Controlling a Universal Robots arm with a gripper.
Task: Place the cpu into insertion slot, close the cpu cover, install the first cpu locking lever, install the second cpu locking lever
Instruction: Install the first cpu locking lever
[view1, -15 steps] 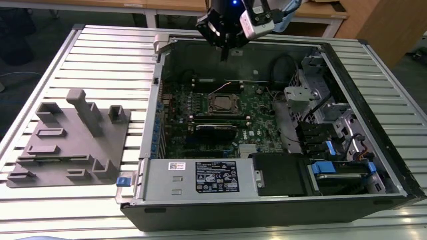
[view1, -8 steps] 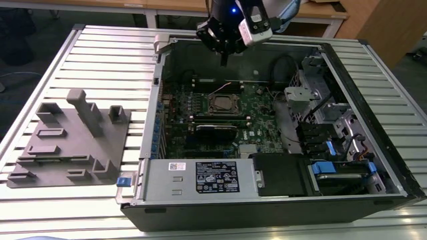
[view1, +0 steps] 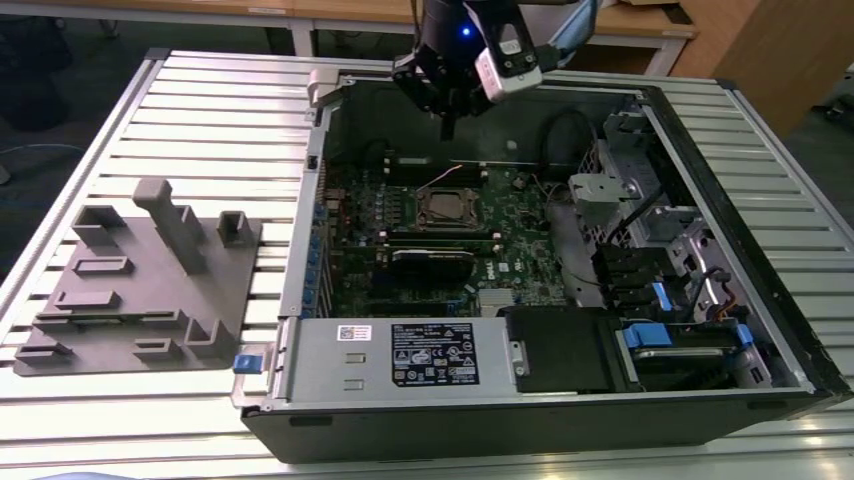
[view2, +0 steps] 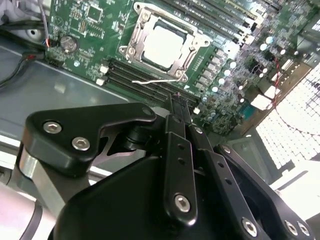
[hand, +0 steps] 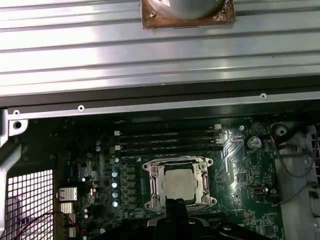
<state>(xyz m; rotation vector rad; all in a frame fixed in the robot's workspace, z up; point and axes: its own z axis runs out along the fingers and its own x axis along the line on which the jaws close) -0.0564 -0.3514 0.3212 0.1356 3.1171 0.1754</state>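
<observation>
The cpu (view2: 162, 44) (hand: 179, 181), a dull silver square, lies in the insertion slot (view1: 450, 208) on the green motherboard inside the open computer case. Over it the cpu cover (view2: 196, 46) (hand: 156, 182), a silver frame with a window, lies flat. A thin wire lever (view2: 155, 80) sticks out free beside the socket, over the memory slots. My gripper (view1: 447, 125) (view2: 178, 102) (hand: 176, 204) hangs above the board, off the socket's edge and clear of it. Its black fingers are shut with nothing between them.
Long black memory slots (hand: 167, 140) run beside the socket. The case wall (view1: 314, 200) and a drive cage with blue tabs (view1: 667, 300) hem in the board. A grey fixture block (view1: 140, 285) stands on the slatted table (view1: 200, 120) at the exterior view's left.
</observation>
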